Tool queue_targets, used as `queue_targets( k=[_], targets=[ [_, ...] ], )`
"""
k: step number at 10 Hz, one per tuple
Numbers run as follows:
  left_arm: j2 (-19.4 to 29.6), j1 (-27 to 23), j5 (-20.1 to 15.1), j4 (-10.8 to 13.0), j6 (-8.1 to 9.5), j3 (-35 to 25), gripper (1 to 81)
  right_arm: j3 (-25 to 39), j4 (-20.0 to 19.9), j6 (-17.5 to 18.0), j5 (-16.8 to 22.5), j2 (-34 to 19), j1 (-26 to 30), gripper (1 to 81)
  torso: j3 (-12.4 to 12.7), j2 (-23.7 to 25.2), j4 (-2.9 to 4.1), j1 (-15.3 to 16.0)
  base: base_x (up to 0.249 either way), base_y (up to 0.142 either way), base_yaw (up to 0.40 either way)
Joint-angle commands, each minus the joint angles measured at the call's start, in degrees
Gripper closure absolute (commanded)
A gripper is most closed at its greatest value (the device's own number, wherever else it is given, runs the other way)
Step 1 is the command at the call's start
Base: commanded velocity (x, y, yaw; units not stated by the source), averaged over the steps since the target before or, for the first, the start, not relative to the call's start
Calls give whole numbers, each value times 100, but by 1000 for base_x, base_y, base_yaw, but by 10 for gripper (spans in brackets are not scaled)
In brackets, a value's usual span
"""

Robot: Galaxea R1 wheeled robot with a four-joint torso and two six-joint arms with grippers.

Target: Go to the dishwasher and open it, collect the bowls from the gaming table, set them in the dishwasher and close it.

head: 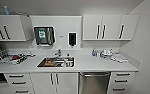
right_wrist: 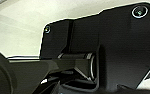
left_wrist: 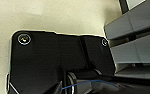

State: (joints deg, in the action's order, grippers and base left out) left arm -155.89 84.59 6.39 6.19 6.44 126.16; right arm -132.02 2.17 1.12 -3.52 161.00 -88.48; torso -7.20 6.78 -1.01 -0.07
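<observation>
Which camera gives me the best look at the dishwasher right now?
The head view. The dishwasher sits under the counter, right of the sink, steel front shut, bar handle along its top edge. The wrist views look past the robot's own dark plates at pale floor; the left one also catches grey slabs, not the dishwasher.

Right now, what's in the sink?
The sink holds a jumble of items, one orange-brown, others pale or metallic; what they are is too blurred to tell. A faucet stands behind it. Whatever lies beneath the pile is hidden.
</observation>
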Motion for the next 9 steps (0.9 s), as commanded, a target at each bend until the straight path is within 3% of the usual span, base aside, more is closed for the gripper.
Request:
queue_targets(
  k=[1,9],
  targets=[
    [84,-483,-155,-13,16,-74,10,81,-32,2,203,-48,440,10,0,0,0,7,147,0,0],
    [75,-491,-164,-13,16,-74,10,37,-24,2,203,-48,414,10,-2,-2,0,7,135,0,0]
  ],
)
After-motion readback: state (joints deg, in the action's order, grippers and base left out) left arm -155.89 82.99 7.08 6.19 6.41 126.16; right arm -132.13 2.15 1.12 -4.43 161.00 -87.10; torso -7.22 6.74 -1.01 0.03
